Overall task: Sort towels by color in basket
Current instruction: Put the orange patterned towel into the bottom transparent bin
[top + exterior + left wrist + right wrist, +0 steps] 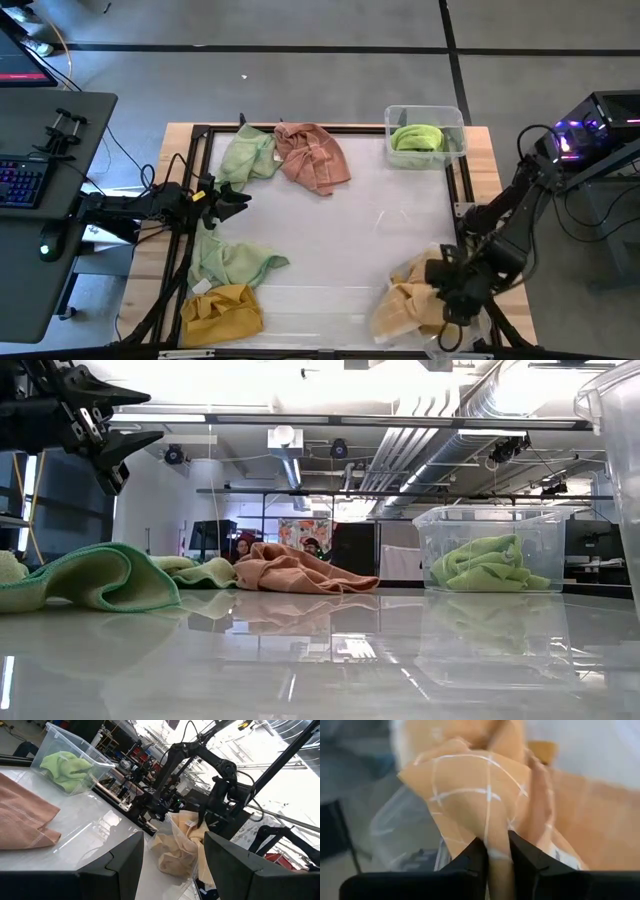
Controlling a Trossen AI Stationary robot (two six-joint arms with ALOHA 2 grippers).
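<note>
Two bins: a clear bin (425,136) at the upper right of the high view holds one bright green towel (417,137), so it looks like the green destination; a second clear bin (462,335) at the lower right edge sits under the right arm, probably for the peach ones, though its outline is hard to make out.
Right gripper: the right gripper (496,851) sits at the lower right of the high view, jaws pinched narrow on a peach-orange towel (485,795), the cloth hanging from the fingers, seemingly so it can be lowered into the bin there.
Peach pile: more peach cloth (405,300) lies heaped just beside that gripper.
Left gripper: the left gripper (232,199) hovers at the left of the high view, jaws spread wide and empty, above the table (340,240) between two pale green towels, likely waiting or lining up a pick.
Pale green towels: one (247,155) at the upper left touching the dusty pink towel (313,156); another (228,262) lower left.
Mustard towel: mustard yellow towel (221,312) at the bottom left, unsorted.
Progress: early, by my judgement; most towels lie loose.
</note>
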